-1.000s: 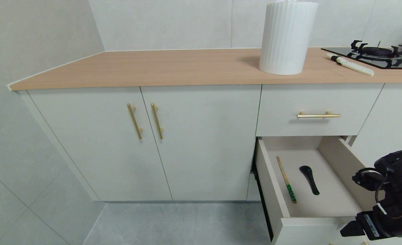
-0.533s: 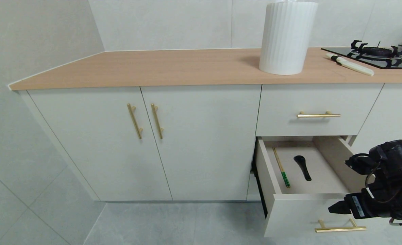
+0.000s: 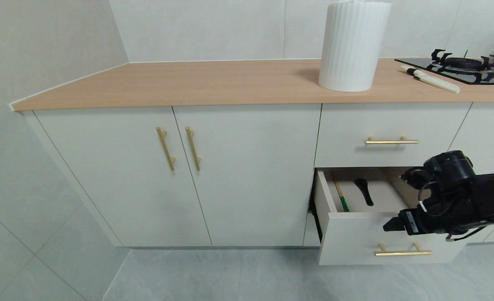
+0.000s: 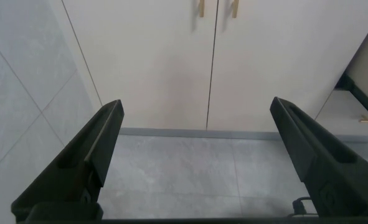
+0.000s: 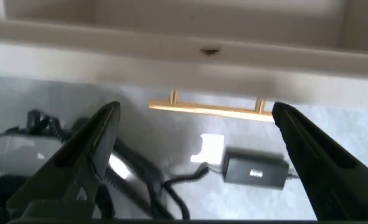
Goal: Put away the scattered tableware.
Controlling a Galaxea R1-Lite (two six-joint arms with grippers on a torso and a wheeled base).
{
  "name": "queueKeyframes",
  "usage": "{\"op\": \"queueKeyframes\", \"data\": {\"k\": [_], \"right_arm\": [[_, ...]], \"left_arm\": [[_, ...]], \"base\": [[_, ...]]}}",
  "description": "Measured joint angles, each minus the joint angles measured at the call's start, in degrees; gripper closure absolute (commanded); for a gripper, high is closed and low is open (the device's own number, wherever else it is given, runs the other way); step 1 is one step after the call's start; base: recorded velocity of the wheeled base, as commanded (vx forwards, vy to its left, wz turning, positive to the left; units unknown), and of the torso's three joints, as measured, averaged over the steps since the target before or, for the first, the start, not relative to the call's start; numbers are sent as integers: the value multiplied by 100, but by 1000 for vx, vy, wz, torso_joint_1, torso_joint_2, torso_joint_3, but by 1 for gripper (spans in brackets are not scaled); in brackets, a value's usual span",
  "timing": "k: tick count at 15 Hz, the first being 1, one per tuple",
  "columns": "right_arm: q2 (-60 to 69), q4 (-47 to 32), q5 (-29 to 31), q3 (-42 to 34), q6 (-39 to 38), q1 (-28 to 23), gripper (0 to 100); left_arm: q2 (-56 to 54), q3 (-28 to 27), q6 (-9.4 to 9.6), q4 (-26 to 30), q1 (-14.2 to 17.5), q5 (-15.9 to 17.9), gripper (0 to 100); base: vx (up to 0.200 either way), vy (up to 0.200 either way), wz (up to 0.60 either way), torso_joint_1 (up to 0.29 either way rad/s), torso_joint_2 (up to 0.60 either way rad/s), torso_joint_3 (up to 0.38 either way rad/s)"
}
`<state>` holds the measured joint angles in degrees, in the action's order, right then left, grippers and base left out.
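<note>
The lower drawer (image 3: 355, 238) stands partly open under the bench (image 3: 188, 83), and the tableware sits inside it. The chopsticks (image 3: 341, 198) with green ends lie along the drawer's left wall. The black spoon (image 3: 364, 192) lies just beside them, not touching, its bowl toward the back. The near ends of the chopsticks are hidden behind the drawer front.

The right hand (image 3: 391, 225) is at that front panel, just above the gold handle (image 3: 402, 252). From the head view I cannot tell whether it actually touches the panel. In the right wrist view the right hand (image 5: 196, 143) has its fingers (image 5: 84, 162) spread wide apart, holding nothing. The handle (image 5: 215, 109) runs across between them, farther off.

The left hand (image 4: 196, 155) is down low, its fingers (image 4: 90, 155) also wide apart with nothing in them. It faces the grey floor (image 4: 190, 168) and the foot of the double cabinet doors (image 4: 208, 62).

On the bench a tall white ribbed canister (image 3: 351, 46) stands upright. A pale knife (image 3: 431, 79) lies near the edge of the black stove (image 3: 464, 67). The upper drawer (image 3: 343, 133) is shut.
</note>
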<state>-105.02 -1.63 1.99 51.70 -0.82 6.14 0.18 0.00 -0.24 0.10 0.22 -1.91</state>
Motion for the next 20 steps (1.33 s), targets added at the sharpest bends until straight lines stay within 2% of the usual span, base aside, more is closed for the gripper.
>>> {"op": "queueKeyframes", "data": {"k": [3,11,20], "right_arm": [[-462,0,239,585,0,-4,0],[-1341,190,261,1838,68,-201,0],[-2058,2303,389,1748,16,-358,0]], "left_arm": [[0,0,0,0,2,2,0],[0,0,0,0,2,2,0],[0,0,-2,0,2,2,0]], "base": [[0,0,0,0,0,0],[0,0,0,0,0,0],[0,0,0,0,0,0]]}}
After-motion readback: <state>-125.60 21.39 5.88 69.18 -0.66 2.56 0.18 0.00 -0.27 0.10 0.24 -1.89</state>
